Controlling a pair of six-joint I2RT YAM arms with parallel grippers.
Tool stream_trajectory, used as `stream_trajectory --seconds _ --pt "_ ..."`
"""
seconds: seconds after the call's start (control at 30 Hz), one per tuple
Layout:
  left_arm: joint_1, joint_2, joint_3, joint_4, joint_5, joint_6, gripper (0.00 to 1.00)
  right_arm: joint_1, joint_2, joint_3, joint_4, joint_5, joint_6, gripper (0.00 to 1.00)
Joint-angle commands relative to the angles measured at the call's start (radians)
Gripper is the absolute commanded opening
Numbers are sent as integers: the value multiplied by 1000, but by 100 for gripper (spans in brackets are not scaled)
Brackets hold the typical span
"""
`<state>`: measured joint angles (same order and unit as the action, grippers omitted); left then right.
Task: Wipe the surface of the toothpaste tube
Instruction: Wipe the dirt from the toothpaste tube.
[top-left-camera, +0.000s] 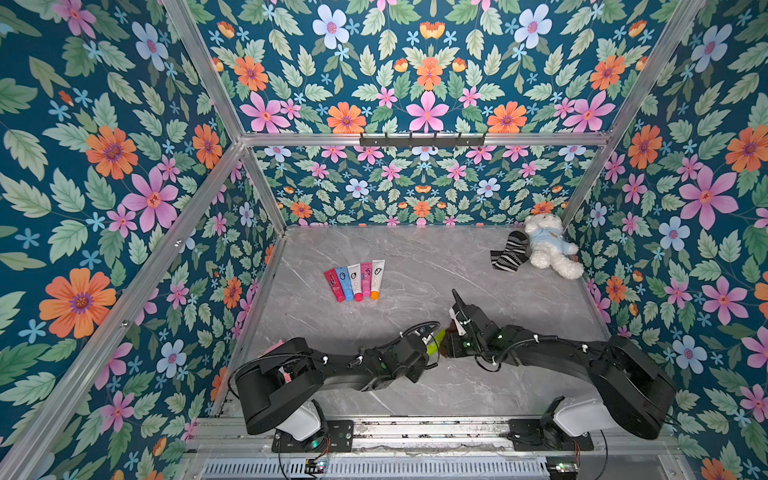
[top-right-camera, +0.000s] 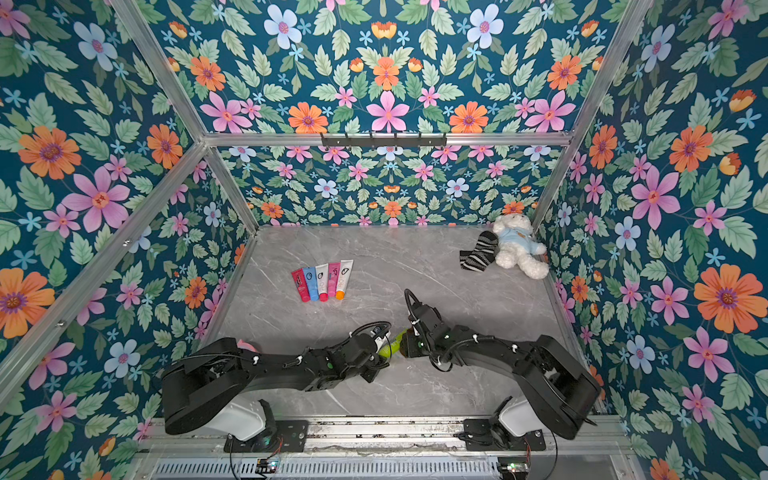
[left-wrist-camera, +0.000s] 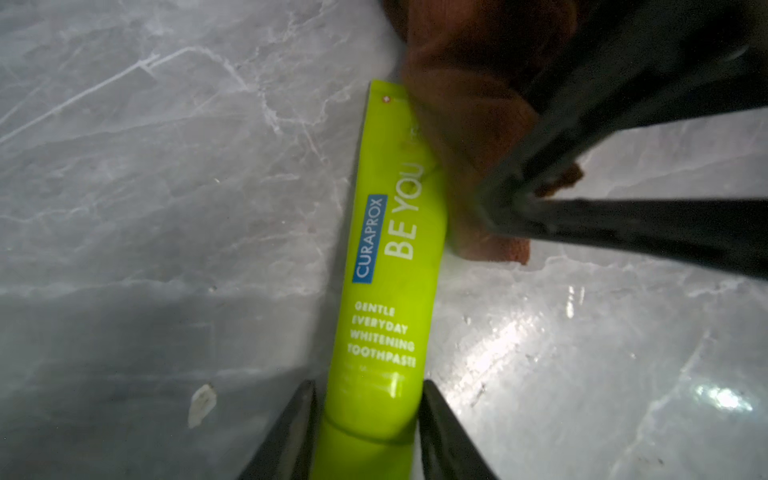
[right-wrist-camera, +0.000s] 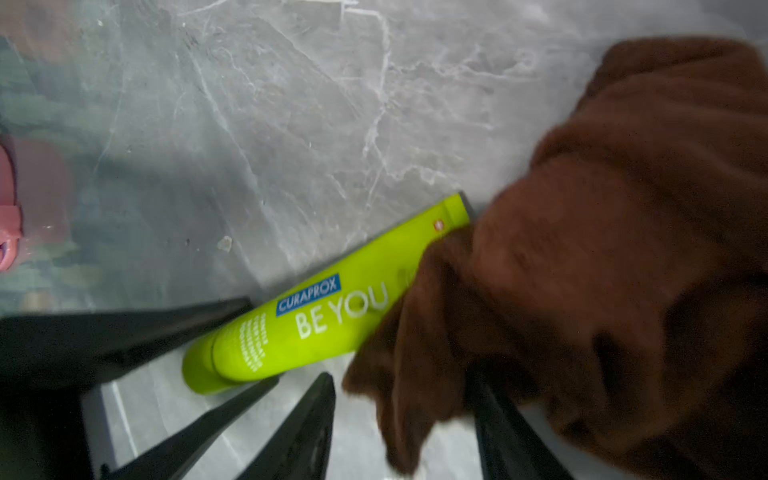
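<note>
Lime-green toothpaste tube (left-wrist-camera: 386, 257) laid flat on the grey marbled worktop (left-wrist-camera: 166, 187), partly overlapped by a bunched brown cloth (left-wrist-camera: 469, 124).
White "BE YOU" lettering and a blue "CURAPROX" label are turned face up. Part of one long edge near the crimped end is covered by the cloth (right-wrist-camera: 582, 249), while the cap end is left bare. In both top views only a sliver of the tube (top-left-camera: 434, 344) (top-right-camera: 390, 347) is seen, at lower centre of the frame.

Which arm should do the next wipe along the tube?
Right. The right gripper has the cloth at its tips, touching the tube near its flat end; the left gripper holds the cap end, likely steadying it.
</note>
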<state>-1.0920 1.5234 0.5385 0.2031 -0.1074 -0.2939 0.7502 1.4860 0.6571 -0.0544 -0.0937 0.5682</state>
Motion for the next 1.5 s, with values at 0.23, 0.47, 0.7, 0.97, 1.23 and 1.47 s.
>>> stream_trajectory --seconds 0.23,0.47,0.7,0.97,1.23,1.47 --pt "0 -20 -22 -26 -8 -2 11 2 45 9 -25 124 -7 4" --pt "-2 -22 -27 -20 3 -2 6 -58 -146 -16 -63 110 -81 0" --pt "-6 -29 -29 -11 8 -2 3 -52 -50 44 36 -34 -123 0" --pt "-8 -26 -29 -5 15 -4 0 -51 129 74 134 -60 -122 0" --pt "-9 -20 -26 -7 9 -4 0 -45 201 22 174 -88 -102 0" --pt "-9 -12 -22 -9 9 -4 0 43 181 -67 293 -196 -13 0"
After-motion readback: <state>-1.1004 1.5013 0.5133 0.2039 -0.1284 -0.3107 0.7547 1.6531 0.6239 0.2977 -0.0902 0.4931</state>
